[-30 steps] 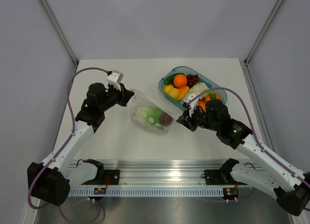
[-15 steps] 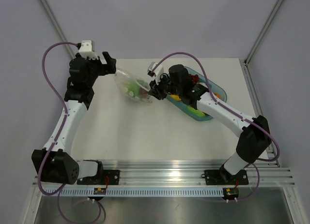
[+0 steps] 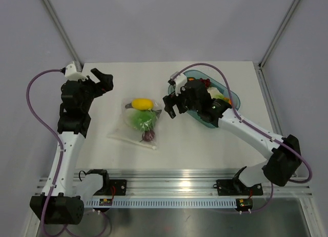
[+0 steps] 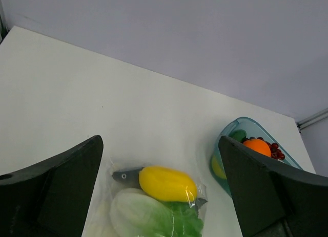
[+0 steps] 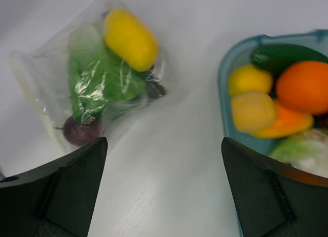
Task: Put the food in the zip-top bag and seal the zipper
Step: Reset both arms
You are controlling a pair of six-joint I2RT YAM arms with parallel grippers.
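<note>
The zip-top bag (image 3: 137, 123) lies flat on the white table between the two arms. Inside it are a yellow lemon (image 3: 142, 103), green lettuce (image 3: 139, 118), a round dark red vegetable (image 3: 147, 136) and a grey piece (image 4: 125, 174). The zipper (image 3: 132, 141) runs along the bag's near edge; I cannot tell if it is pressed closed. My left gripper (image 3: 100, 82) hangs open to the bag's upper left, holding nothing. The right gripper (image 3: 168, 107) is open just right of the bag, also holding nothing. In the right wrist view the bag (image 5: 92, 73) sits at upper left.
A teal oval tray (image 3: 224, 89) stands at the back right, partly under the right arm. It holds an orange (image 5: 303, 86), a cucumber (image 5: 284, 55) and other toy fruit. The aluminium rail (image 3: 169, 188) runs along the near edge.
Both grippers were shut on the bag and held it up at the back of the table. They have opened and drawn apart, and the bag now lies on the table.
</note>
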